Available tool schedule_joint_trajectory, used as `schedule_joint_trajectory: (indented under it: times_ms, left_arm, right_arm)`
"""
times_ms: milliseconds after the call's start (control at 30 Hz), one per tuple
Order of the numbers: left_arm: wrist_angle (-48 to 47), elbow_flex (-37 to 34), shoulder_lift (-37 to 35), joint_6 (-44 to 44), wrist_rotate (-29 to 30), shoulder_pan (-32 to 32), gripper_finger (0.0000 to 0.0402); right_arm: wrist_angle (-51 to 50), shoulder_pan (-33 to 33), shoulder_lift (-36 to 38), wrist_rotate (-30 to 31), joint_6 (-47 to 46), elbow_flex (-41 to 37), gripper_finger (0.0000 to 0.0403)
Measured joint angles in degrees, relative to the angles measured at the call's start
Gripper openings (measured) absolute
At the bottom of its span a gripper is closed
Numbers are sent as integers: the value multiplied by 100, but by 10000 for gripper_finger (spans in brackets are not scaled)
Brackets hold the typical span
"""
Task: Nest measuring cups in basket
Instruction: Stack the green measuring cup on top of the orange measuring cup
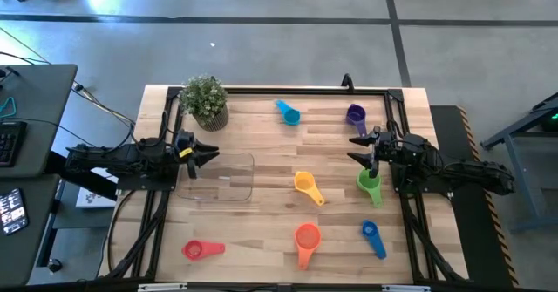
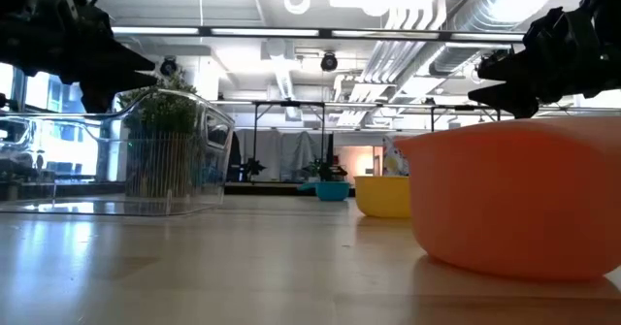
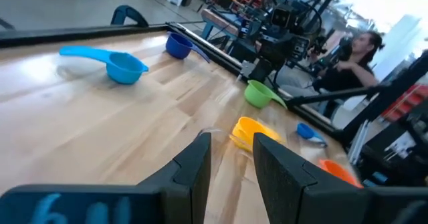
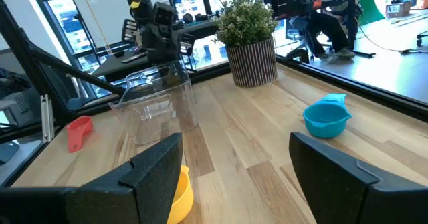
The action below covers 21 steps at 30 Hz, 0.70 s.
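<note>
The overhead view alone shows all seven cups on the table [image 1: 261, 231]; the low view gives only the orange cup [image 2: 514, 204] close up, the yellow cup [image 2: 382, 196] and a light blue cup [image 2: 332, 190] behind it, and the basket [image 2: 116, 160] with the potted plant [image 2: 163, 131] seen through its clear wall; the left wrist view shows a seated person [image 3: 351, 53] beyond the table edge. From above, the basket [image 1: 222, 177] lies empty on the left half of the table, clear of the edges; the plant [image 1: 205, 102] stands near the far left corner; the light blue cup [image 1: 288, 112] and purple cup [image 1: 356, 114] lie near the far edge; the red cup [image 1: 200, 249], orange cup [image 1: 307, 240] and blue cup [image 1: 372, 237] lie near the front edge; the yellow cup [image 1: 307, 186] lies mid-table with bare wood around it. The left gripper [image 1: 209, 155] hangs at the basket's left rim, its fingers apart and holding nothing; the right gripper [image 1: 357, 149] hangs just beyond the green cup [image 1: 370, 186], fingers spread wide and empty, the purple cup near it.
</note>
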<state>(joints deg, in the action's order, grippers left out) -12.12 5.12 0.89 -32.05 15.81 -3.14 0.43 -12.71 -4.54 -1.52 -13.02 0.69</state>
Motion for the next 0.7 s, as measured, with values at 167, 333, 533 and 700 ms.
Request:
schedule_joint_trajectory:
  times_ms: [167, 333, 533, 700]
  left_arm:
    - [-1, -1, 2, -715, 1, -1, 104]
    - [-2, -1, 1, -990, 2, 0, 104]
    - [1, 0, 1, -1029, 1, 0, 104]
    - [11, 0, 0, -1385, 11, 0, 104]
  right_arm:
    - [0, 2, 0, 0, 0, 0, 266]
    - [4, 0, -2, 0, 0, 0, 266]
    - [204, 2, -2, 2, -188, -7, 266]
    - [948, -2, -2, 53, -959, -7, 266]
